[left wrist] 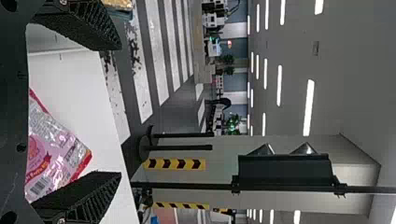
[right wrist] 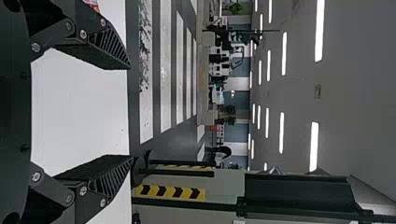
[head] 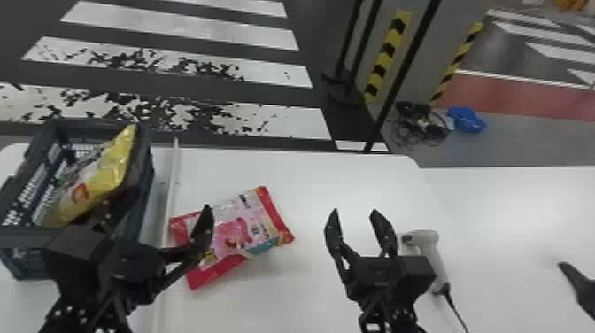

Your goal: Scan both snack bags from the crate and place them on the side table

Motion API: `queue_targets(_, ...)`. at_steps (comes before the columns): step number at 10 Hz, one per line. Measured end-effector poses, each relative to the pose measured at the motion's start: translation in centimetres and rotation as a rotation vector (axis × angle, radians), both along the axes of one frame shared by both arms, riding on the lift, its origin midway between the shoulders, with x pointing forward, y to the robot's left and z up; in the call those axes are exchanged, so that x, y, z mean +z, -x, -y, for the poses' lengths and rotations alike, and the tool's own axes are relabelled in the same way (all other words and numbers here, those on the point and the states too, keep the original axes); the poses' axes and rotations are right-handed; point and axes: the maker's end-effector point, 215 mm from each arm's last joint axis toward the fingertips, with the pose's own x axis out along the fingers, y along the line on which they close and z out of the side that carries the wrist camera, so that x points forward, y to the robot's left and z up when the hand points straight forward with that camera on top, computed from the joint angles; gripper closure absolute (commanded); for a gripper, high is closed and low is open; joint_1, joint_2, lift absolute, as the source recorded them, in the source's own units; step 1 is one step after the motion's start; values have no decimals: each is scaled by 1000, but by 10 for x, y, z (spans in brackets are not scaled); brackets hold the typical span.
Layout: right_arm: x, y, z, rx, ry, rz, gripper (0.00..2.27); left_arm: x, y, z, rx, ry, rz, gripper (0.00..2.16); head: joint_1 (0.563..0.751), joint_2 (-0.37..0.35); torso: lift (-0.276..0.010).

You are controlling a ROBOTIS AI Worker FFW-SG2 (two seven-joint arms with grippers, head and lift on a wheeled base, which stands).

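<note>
Crate of dark slate plastic (head: 26, 250), seen from the head, stands at the far left corner of the white tabletop (head: 310, 177). Yellow foil snack bag (head: 110, 166) sits tilted inside, upper end towards the far right rim. Pink snack bag with red ends, glossy film (head: 234, 230), lies flat and askew on the tabletop, right of the raised white strip (head: 174, 177), well in from the far edge. White handheld scanner (head: 433, 259) lies nearer the front than the far right corner, just beside the right gripper (head: 355, 211). Right fingers parted, nothing between. Left gripper (head: 156, 203) spread wide and empty, one finger in front of the pink bag; it is not touching the bag.

Left wrist: wide gap between the pads, nothing clasped; pink bag lies beyond them, a pale printed block (left wrist: 37, 187) on it, possibly the barcode. Step judged: pick up the pink bag for scanning. Advised: tilt the left fingers down, straddle the bag's middle, close gently; slick film may slide or fold over the code. Keep the printed block uncovered.

Right wrist: fingers apart, unloaded, bare tabletop between them. Suggested: take the scanner squarely by its handle, minding the cord; an off-centre grip might roll it.
</note>
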Motion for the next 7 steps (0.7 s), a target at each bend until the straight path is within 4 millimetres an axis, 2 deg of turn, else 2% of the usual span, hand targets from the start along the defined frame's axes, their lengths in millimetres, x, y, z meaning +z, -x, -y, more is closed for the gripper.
queue_targets(1,-2,0,-13,33,9,-6,1609,0,1,-17,25,1,7,36,695,-178,-95)
queue_targets(2,-4,-1,-24,68,11,-16,2071,1,3,-33,50,6,12,36,695,-138,-95)
queue_targets(3,-13,-2,-36,100,14,-51,2256,0,5,-47,72,11,14,36,695,-104,-95)
queue_targets(4,-23,-2,-50,141,19,-93,2256,1,6,-57,89,16,18,36,695,-70,-95)
queue_targets(7,-41,-8,-110,331,9,-179,2256,5,8,-77,124,19,34,36,695,21,-95)
